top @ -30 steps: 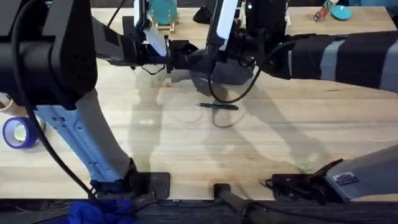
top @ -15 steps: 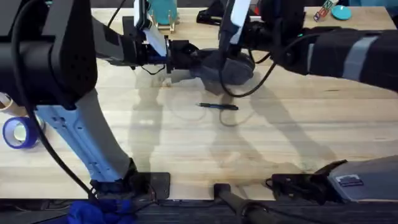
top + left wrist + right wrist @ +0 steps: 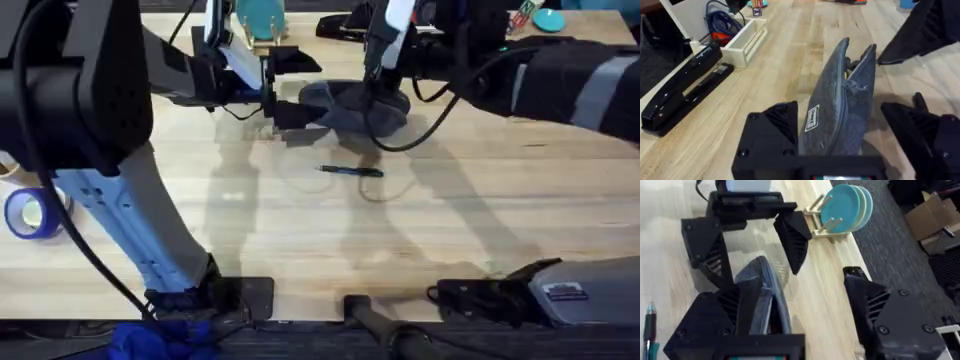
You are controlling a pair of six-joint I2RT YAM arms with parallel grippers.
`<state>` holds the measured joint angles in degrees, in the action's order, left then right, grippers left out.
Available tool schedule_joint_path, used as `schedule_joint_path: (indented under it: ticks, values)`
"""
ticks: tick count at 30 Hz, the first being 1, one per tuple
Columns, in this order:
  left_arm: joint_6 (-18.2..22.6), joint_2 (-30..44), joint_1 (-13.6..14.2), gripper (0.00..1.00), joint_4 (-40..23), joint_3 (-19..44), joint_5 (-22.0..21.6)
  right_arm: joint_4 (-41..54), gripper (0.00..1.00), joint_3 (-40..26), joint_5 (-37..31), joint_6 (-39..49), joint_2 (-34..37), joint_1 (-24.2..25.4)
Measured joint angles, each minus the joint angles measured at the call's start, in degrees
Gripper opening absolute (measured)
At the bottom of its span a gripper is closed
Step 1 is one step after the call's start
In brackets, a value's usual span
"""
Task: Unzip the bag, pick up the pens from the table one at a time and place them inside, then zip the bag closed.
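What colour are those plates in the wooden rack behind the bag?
Teal blue. The plates show best in the right wrist view, standing upright in the rack.

Bright, even light is falling from above onto the pale wooden plank worktop (image 3: 300,230), which is showing soft grey shadows of both arms spreading toward the near edge. The slim dark pen (image 3: 352,171) is lying sharp against the wood with a faint shadow beside it. The large black arm segment (image 3: 70,80) at the near left is looming blurred under the overhead camera. In the left wrist view, the glossy black stapler (image 3: 682,87) is catching white glare along its top.
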<state>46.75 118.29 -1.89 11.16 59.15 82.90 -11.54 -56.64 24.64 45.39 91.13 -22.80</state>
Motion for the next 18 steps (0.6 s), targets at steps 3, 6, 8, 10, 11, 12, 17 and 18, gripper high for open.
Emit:
schedule_joint_path:
  ticks: [3, 6, 8, 10, 11, 12, 17, 18]
  values:
    - [-0.08, 0.0, -0.02, 0.994, 0.01, 0.0, 0.27, 0.05, 0.996, 0.01, 0.0, 0.0, 0.0, 0.7]
    - [-0.73, -0.01, -0.02, 0.996, 0.06, 0.01, 0.25, 0.08, 0.996, 0.0, -0.01, -0.01, 0.0, 1.3]
    - [-2.08, -0.03, -0.02, 0.996, 0.06, -0.01, -0.34, 0.1, 0.996, 0.0, 0.0, 0.0, 0.0, 1.57]
    - [-4.49, -0.39, -0.02, 0.996, -0.01, 0.01, -2.05, 0.1, 0.996, 0.0, 0.0, -0.01, 0.0, 1.81]
    - [-6.25, -0.88, -0.02, 0.995, -0.04, 0.01, -3.32, 0.1, 0.996, 0.02, 0.0, 0.0, 0.0, 1.96]
    - [-7.73, -1.5, -0.02, 0.995, -0.04, 0.0, -4.39, 0.1, 0.996, 0.0, 0.0, -0.02, 0.0, 2.09]
    - [-13.93, -6.97, -0.02, 0.995, -0.23, 0.01, -8.01, 0.1, 0.996, 0.0, 0.0, -0.02, 0.0, 3.01]
    - [-14.44, -8.1, -0.02, 0.995, -0.73, 0.01, -8.44, 0.1, 0.996, 0.0, 0.0, -0.02, 0.0, 3.15]
